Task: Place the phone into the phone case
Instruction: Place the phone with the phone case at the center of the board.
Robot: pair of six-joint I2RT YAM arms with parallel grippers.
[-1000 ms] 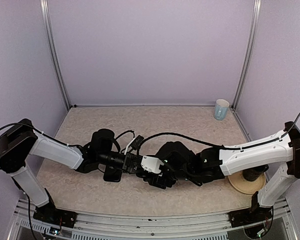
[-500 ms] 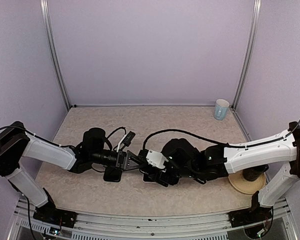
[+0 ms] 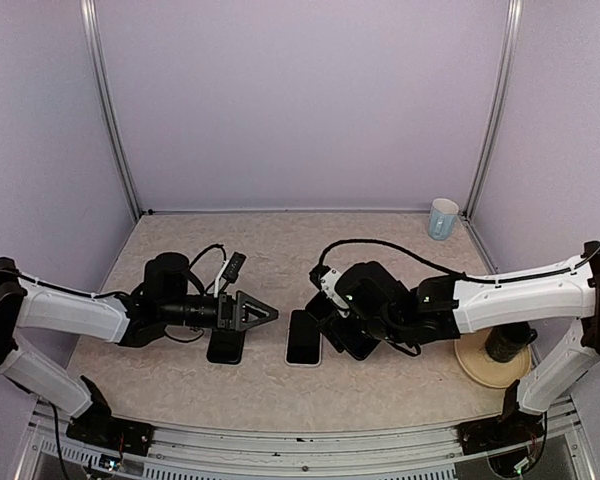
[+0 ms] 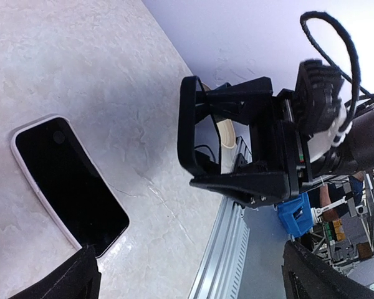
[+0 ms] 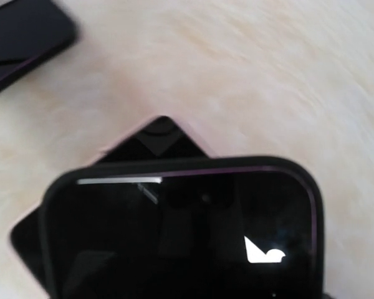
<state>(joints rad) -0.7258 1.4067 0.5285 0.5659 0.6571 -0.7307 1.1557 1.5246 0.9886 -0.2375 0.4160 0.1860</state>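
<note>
The phone point(image 3: 303, 338), black-screened with a white rim, lies flat on the table; the left wrist view shows it face up point(image 4: 65, 184). My left gripper point(image 3: 265, 312) hangs open and empty just left of it, its fingers point(image 4: 75, 280) at that view's bottom corners. My right gripper point(image 3: 340, 330) is just right of the phone, shut across the width of a black phone case point(image 3: 358, 342). The case's raised rim and glossy inside fill the right wrist view point(image 5: 181, 237). From the left wrist the right gripper point(image 4: 237, 137) shows the case edge-on at its fingertips.
A second dark flat slab point(image 3: 225, 348) lies under my left forearm. One dark corner point(image 5: 22, 40) shows at the right wrist view's top left. A pale blue cup point(image 3: 443, 218) stands at the back right. A wooden disc point(image 3: 480, 372) carries a dark cylinder point(image 3: 505, 345).
The two grippers were pressed together at the table's middle. The left one has opened, let go of the case and drawn back left. The right one has shifted right and back with the case.
</note>
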